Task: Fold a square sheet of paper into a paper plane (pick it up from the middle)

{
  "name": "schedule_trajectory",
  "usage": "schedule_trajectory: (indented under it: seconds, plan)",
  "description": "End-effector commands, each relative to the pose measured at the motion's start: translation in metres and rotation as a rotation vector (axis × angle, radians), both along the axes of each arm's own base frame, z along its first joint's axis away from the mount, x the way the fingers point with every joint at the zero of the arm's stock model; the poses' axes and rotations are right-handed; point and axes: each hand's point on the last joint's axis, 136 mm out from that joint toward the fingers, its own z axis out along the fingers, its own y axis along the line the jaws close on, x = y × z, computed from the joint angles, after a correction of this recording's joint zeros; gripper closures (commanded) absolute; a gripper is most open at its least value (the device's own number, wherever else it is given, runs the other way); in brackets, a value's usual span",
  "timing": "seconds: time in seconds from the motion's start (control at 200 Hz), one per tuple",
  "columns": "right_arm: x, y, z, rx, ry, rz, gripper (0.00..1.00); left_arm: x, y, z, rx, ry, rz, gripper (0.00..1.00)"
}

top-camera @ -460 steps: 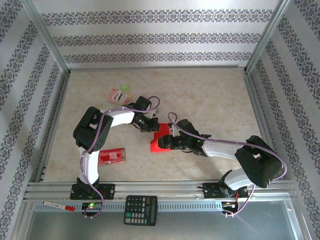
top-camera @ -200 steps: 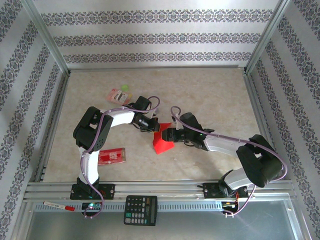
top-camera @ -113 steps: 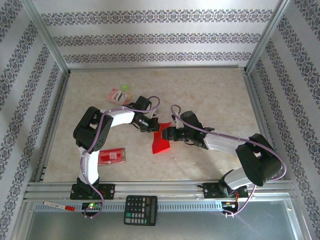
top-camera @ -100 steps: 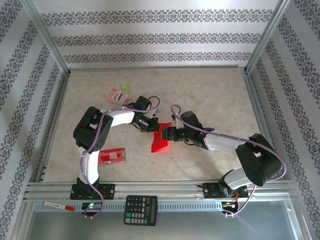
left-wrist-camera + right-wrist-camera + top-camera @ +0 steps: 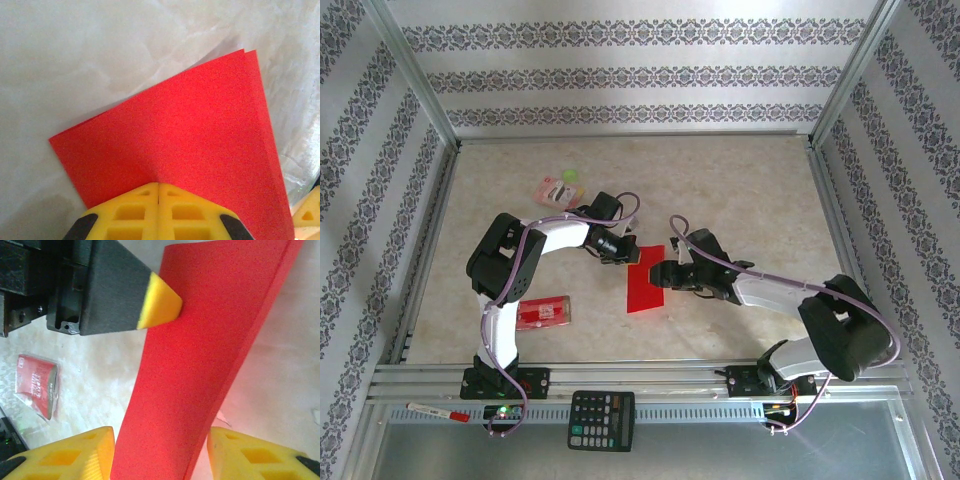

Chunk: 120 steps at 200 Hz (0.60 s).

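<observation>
The square sheet of paper (image 5: 645, 287) lies folded double as a plain red strip in the middle of the table. The left wrist view shows its two layers (image 5: 190, 135) meeting at the far corner. My left gripper (image 5: 624, 256) is shut, and its yellow tip (image 5: 158, 184) rests on the strip's left edge. That same tip (image 5: 161, 303) touches the paper (image 5: 210, 340) in the right wrist view. My right gripper (image 5: 664, 274) is open over the strip's right side, with the paper running between its yellow fingers (image 5: 75, 455). No paper plane shape is to be seen.
A red packet with white print (image 5: 543, 313) lies near the left arm's base, also in the right wrist view (image 5: 37, 385). A pink packet (image 5: 554, 189) and a green item (image 5: 570, 175) lie further back. A calculator (image 5: 601, 420) and a pen (image 5: 435, 410) sit on the front rail.
The paper went from a raised, slanted shape to a flat, narrow strip. My right gripper shifted a little to the right and nearer. The left gripper stayed put.
</observation>
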Motion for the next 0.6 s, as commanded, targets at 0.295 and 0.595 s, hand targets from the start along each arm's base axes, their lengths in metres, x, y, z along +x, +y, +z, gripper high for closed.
schedule_trajectory:
  seconds: [0.295,0.595]
  plan:
    - [-0.027,-0.007,-0.012,-0.085,0.081,-0.031,0.50,-0.010,0.016,-0.022,0.079,0.064,0.003,1.00]
    - [-0.039,-0.005,-0.034,-0.127,0.158,-0.035,0.52,-0.010,0.016,-0.022,0.078,0.065,0.003,1.00]
